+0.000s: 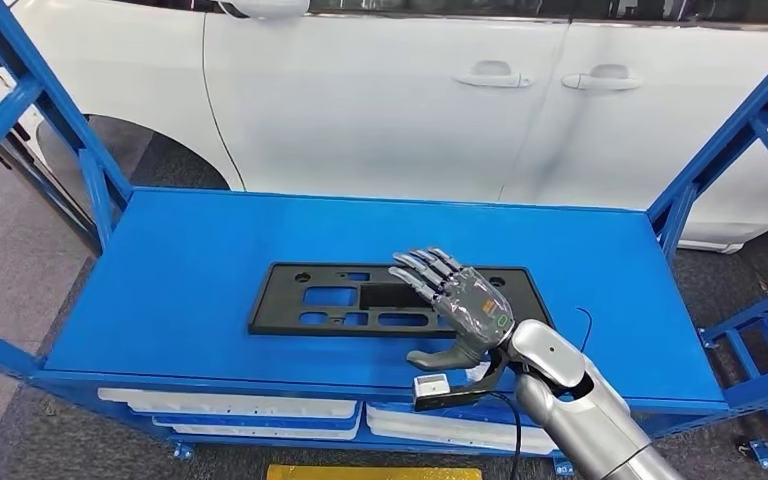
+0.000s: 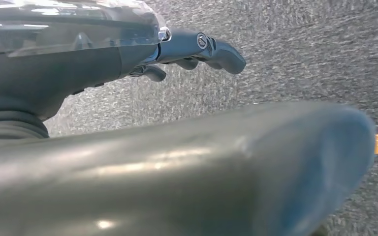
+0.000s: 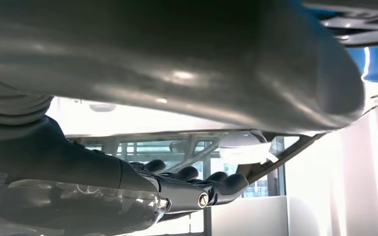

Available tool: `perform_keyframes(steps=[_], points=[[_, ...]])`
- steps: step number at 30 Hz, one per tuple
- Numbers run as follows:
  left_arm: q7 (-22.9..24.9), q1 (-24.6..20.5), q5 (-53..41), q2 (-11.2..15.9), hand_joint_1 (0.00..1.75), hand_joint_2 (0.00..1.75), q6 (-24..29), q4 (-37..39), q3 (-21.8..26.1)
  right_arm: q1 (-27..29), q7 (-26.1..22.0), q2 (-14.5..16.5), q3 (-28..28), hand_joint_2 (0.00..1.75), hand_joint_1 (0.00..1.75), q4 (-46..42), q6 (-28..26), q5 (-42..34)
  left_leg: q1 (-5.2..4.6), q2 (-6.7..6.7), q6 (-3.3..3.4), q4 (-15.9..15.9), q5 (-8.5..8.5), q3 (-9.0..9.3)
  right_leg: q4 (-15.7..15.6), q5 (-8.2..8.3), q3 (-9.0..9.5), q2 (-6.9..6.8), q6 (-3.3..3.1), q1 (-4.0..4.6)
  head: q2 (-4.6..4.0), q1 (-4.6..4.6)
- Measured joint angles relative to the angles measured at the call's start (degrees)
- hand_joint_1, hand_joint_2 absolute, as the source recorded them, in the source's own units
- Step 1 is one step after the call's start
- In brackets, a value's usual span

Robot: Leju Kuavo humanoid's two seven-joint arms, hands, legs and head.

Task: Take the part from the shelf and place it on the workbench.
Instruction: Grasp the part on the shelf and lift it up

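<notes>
A flat black part [image 1: 330, 298] with several cutouts lies on the blue top surface [image 1: 180, 270] of the rack, a little right of centre. My right hand [image 1: 455, 300] is spread just above the part's right end, fingers apart and holding nothing; whether it touches the part I cannot tell. In the right wrist view the same hand [image 3: 128, 191] shows its dark fingers stretched out with nothing in them. My left hand [image 2: 128, 54] hangs over grey carpet, its fingers [image 2: 211, 46] extended and nothing held.
A white car [image 1: 410, 90] stands close behind the rack. Blue frame posts rise at the left [image 1: 50, 110] and right [image 1: 730, 140] ends. White parts [image 1: 240, 405] lie on the level below. A yellow floor line [image 1: 370, 472] runs near the rack's front.
</notes>
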Motion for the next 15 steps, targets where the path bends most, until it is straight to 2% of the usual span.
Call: perform_keyframes(steps=[2, 3, 4, 5, 7, 8, 9, 10, 13, 15], points=[[-0.1, 0.0, 0.1, 0.0, 0.00, 0.00, 0.0, 0.0, 0.0, -0.1, -0.1, 0.0, 0.1, 0.00, 0.00, 0.2, -0.1, -0.1, -0.13, -0.05, 1.55, -1.9, 0.11, 0.76, 9.0, -4.22, -4.47, 0.00, 1.32, -0.11, -0.01, 0.01], [-0.2, 0.0, 0.1, 0.0, 0.00, 0.00, 0.0, 0.0, 0.1, -0.1, -0.1, 0.0, 0.2, 0.00, 0.00, 0.3, -0.1, -0.2, -0.10, -0.04, 1.95, -2.1, 0.18, 0.90, 13.5, -6.00, -6.81, -0.01, 1.69, -0.28, -0.01, 0.02], [-0.2, 0.0, 0.0, 0.0, 0.00, 0.00, 0.0, 0.0, 0.1, 0.0, -0.1, 0.0, 0.2, 0.00, 0.00, 0.3, -0.1, -0.2, -0.12, -0.06, 1.96, -2.1, 0.10, 0.96, 14.5, -5.66, -7.55, -0.02, 1.71, -0.31, -0.01, 0.02], [-0.2, 0.0, 0.0, 0.0, 0.00, 0.00, 0.0, 0.0, 0.1, 0.1, -0.1, 0.0, 0.2, 0.00, 0.00, 0.3, -0.1, -0.2, -0.12, -0.08, 1.93, -2.0, 0.00, 1.10, 13.0, -4.16, -7.04, -0.02, 1.65, -0.32, -0.01, 0.02], [-0.2, 0.0, -0.1, 0.0, 0.00, 0.00, 0.0, 0.0, 0.1, 0.1, 0.0, 0.0, 0.2, 0.00, 0.00, 0.3, -0.1, -0.3, -0.14, -0.14, 1.74, -2.0, -0.29, 1.55, 4.9, 0.20, -3.29, -0.02, 1.23, -0.27, -0.01, 0.02], [-0.2, 0.0, -0.1, -0.1, 0.00, 0.00, 0.0, 0.0, 0.1, 0.1, 0.0, 0.0, 0.2, 0.00, 0.00, 0.3, -0.2, -0.3, -0.22, -0.16, 1.54, -2.0, -0.46, 1.69, 1.2, 1.57, -1.53, -0.02, 0.97, -0.12, -0.01, 0.02], [-0.2, -0.1, -0.1, -0.1, 0.00, 0.00, 0.0, 0.0, 0.1, 0.1, 0.0, -0.1, 0.2, 0.00, 0.00, 0.2, -0.2, -0.4, -0.30, -0.17, 1.29, -2.0, -0.59, 1.75, -1.4, 2.29, -0.36, 0.00, 0.73, 0.04, -0.01, 0.02], [-0.2, -0.1, -0.1, -0.1, 0.00, 0.00, -0.1, 0.0, 0.1, 0.3, 0.0, -0.1, 0.2, 0.00, 0.00, 0.2, -0.2, -0.5, -0.35, -0.16, 1.02, -2.0, -0.69, 1.74, -2.3, 2.20, 0.02, 0.04, 0.54, 0.21, -0.01, 0.02], [-0.2, -0.1, -0.1, -0.1, 0.00, 0.00, -0.1, 0.0, 0.1, 0.9, 0.2, -0.2, 0.2, 0.00, 0.00, 0.1, -0.2, -0.6, -0.40, -0.10, 0.06, -1.9, -1.11, 1.88, -2.7, 2.18, 0.25, 0.16, -0.19, 0.14, 0.01, 0.02], [-0.2, -0.1, -0.1, -0.1, 0.00, 0.00, -0.1, 0.0, 0.1, 1.3, 0.3, -0.2, 0.2, 0.00, 0.00, -0.2, -0.2, -0.6, -0.41, -0.05, -0.41, 1.2, -3.17, 0.70, -3.2, 2.27, 0.76, 0.07, -0.79, -0.21, 0.00, 0.01]])
